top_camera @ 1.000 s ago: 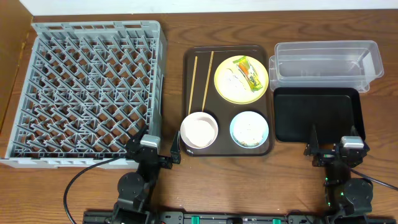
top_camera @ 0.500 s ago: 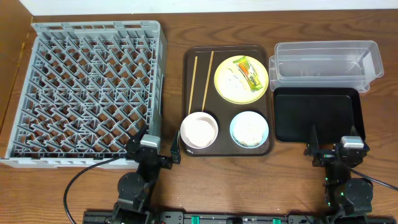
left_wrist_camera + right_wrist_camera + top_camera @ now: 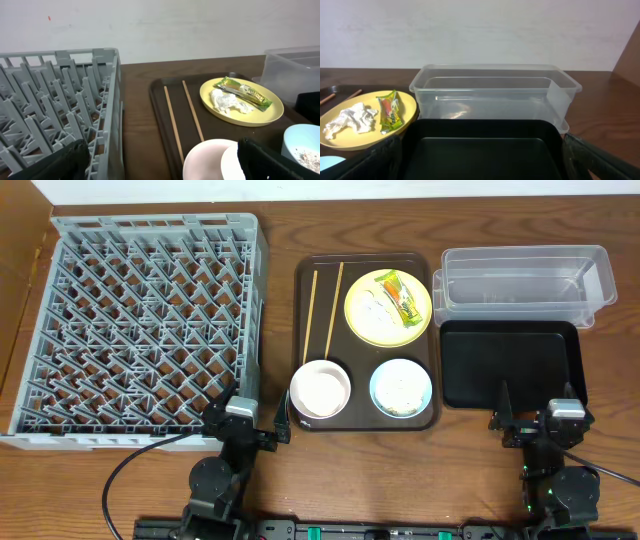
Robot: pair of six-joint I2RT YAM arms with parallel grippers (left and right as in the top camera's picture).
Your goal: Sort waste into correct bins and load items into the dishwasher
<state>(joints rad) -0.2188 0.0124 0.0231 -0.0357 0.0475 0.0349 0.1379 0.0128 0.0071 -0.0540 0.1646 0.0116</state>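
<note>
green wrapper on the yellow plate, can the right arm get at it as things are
Probably yes. The wrapper lies uncovered on the yellow plate beside the tissue. The right gripper stands open near the black tray, and nothing tall stands between; it would have to reach diagonally left.

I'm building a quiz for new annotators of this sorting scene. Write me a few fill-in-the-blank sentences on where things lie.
1. The wrapper and tissue lie on the ____ plate.
2. Food scraps sit in the light ____ bowl.
3. The black tray lies between the clear tub and the ____ gripper.

Missing words: yellow; blue; right.
</note>
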